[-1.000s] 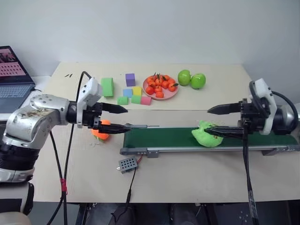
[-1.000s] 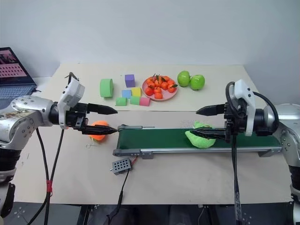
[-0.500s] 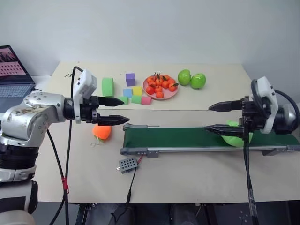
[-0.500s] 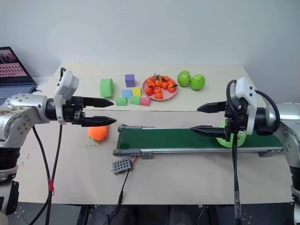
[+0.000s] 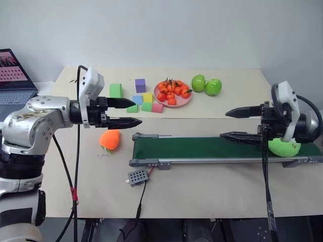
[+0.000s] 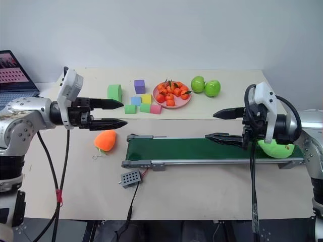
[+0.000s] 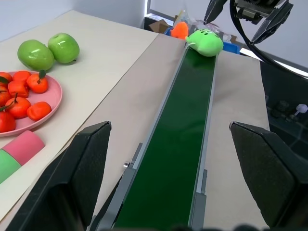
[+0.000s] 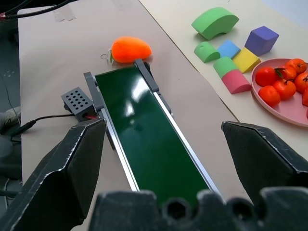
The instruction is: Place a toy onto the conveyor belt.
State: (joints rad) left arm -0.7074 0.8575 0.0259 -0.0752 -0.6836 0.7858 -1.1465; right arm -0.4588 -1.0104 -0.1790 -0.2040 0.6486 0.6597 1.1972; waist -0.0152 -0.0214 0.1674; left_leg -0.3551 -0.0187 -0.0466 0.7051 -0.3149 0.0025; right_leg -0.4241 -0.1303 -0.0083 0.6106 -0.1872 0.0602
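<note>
the toy is seen lying on the belt; placement looks done. both the left gripper and right gripper are held wide and empty, so only withdrawal is called for.

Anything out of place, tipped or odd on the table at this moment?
Mostly tidy. The lime-green toy sits at the very end of the conveyor belt, near the end roller beside the right gripper, so it looks about to run off. An orange plush toy lies off the belt.
</note>
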